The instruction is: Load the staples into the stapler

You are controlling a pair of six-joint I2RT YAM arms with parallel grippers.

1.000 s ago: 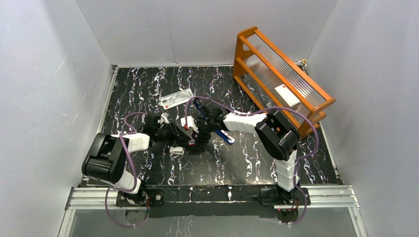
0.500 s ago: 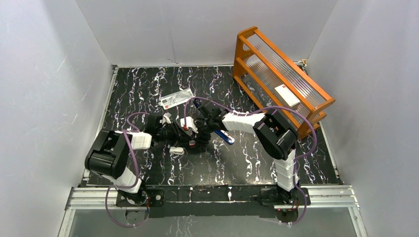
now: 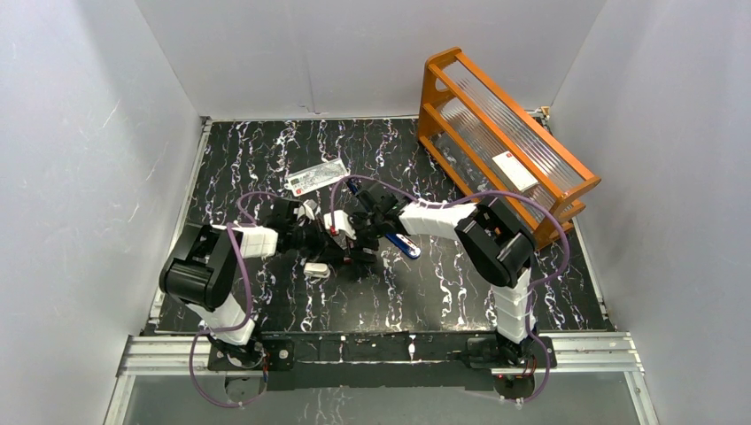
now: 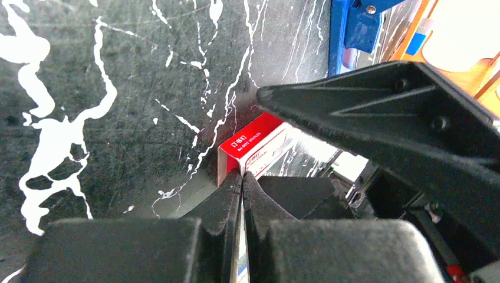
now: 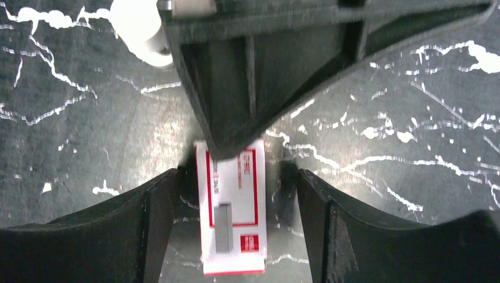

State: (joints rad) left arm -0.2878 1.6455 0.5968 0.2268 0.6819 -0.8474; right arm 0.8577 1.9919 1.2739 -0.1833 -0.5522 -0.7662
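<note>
small flat grey metal staples (image 5: 223, 227) lie on the small red-and-white cardboard box (image 5: 231, 206); bright blue black-based stapler (image 3: 403, 245) is near it. step looks like picking up the staples. right gripper (image 5: 236, 177) spread astride the box, left gripper (image 4: 242, 180) pressed together at its end. next calls for a fine pinch on the staples. left arm (image 3: 257, 241) sits farther in than a second ago.

I'm looking down on a black white-veined tabletop (image 3: 443, 283), orange rack (image 3: 427, 88) standing at its far right, white packet (image 3: 317, 177) flat at far centre, blue stapler (image 3: 405, 246) mid-table, white gadget (image 3: 316, 271) nearer me, red-and-white box (image 5: 233, 206) lying flat.
</note>
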